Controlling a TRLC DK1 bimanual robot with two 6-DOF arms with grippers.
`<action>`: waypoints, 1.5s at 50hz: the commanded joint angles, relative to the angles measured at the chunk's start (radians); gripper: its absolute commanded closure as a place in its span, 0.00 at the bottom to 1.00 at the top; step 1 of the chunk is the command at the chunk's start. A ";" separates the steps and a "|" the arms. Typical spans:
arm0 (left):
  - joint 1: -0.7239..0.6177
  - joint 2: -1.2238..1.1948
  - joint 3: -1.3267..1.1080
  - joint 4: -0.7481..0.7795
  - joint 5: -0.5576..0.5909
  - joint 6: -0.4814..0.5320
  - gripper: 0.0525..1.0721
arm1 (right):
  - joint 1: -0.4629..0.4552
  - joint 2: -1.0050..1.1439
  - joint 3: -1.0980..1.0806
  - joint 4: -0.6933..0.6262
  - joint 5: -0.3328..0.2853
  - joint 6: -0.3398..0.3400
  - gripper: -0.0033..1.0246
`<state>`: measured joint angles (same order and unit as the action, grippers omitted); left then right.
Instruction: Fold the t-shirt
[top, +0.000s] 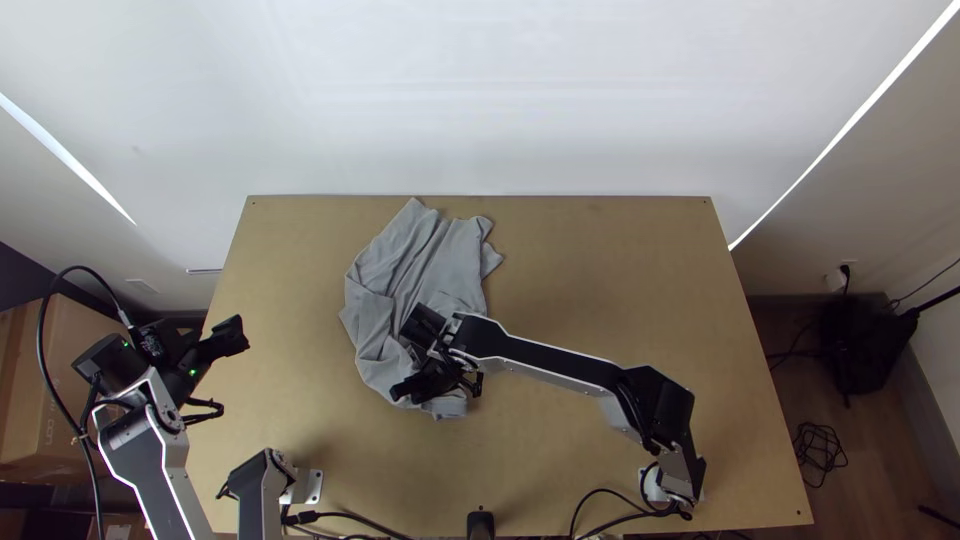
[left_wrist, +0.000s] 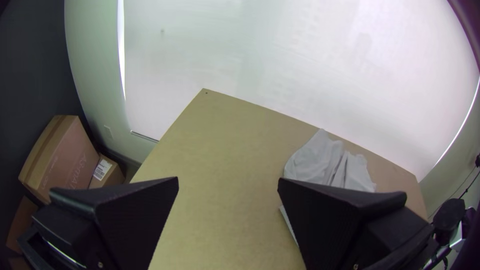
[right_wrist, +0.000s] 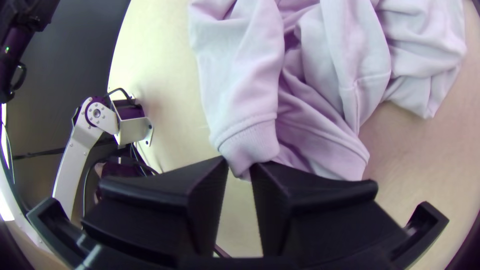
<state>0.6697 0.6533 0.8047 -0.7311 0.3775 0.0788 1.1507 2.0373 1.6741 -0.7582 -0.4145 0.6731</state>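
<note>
One t-shirt edge (right_wrist: 252, 142) sits in the right hand (top: 436, 385) — right wrist view.

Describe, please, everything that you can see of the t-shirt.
The t-shirt is light grey, soft-looking cloth, with a stitched band at one edge. It lies bunched in uneven folds on the table, left of the middle, reaching the far edge. The right gripper holds the band.

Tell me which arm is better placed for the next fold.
The right, probably: the right gripper is at the shirt, while the left gripper is open and well away from it.
</note>
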 joint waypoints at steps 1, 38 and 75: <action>0.007 0.023 0.005 0.016 0.001 0.001 0.04 | -0.009 -0.026 -0.037 -0.003 0.016 -0.043 0.97; -0.349 0.252 0.123 0.217 -0.092 -0.162 0.04 | -0.595 -0.687 -0.738 -0.003 0.016 -0.225 0.97; -0.628 0.453 0.245 0.295 -0.241 -0.221 0.04 | -1.388 -0.818 -0.975 -0.035 0.054 -0.661 0.89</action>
<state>0.0559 1.0920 1.0119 -0.4526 0.1452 -0.1169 -0.2096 1.2194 0.7200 -0.8162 -0.4065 0.0494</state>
